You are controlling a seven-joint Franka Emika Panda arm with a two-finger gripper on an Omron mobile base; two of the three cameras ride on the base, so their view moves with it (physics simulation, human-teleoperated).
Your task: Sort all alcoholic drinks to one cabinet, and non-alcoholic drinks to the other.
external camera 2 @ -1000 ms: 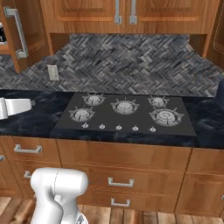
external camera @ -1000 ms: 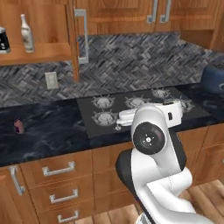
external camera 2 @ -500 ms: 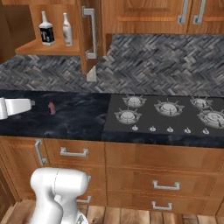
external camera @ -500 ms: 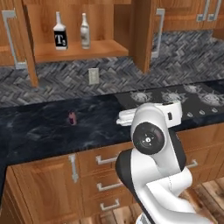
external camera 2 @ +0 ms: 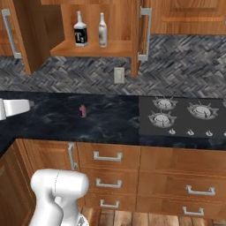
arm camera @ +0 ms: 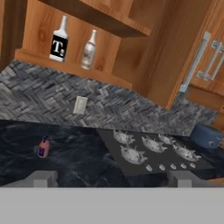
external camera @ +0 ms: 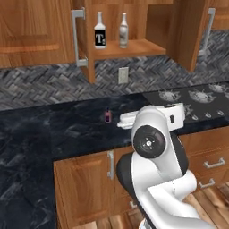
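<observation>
Reaching for the small pink bottle (external camera: 108,116) mid-counter near the back wall, I hold my gripper (arm camera: 112,178) spread wide; both tall bottles (external camera: 99,31) sit shelved, so I should approach low and centred.

You cannot read the greyish label on the slim cream-white bottle (external camera: 123,30); the print is too small. The small pink-purple bottle (external camera: 108,116) on the tabletop (external camera: 53,129) is blurred, so you cannot make out its label. In the left base view the arm covers the near edge of the cooktop (external camera: 197,100), and the frame edge cuts off its right side. In the hand view the fingers (arm camera: 43,178) are cut off at the bottom; you see just their tips.
</observation>
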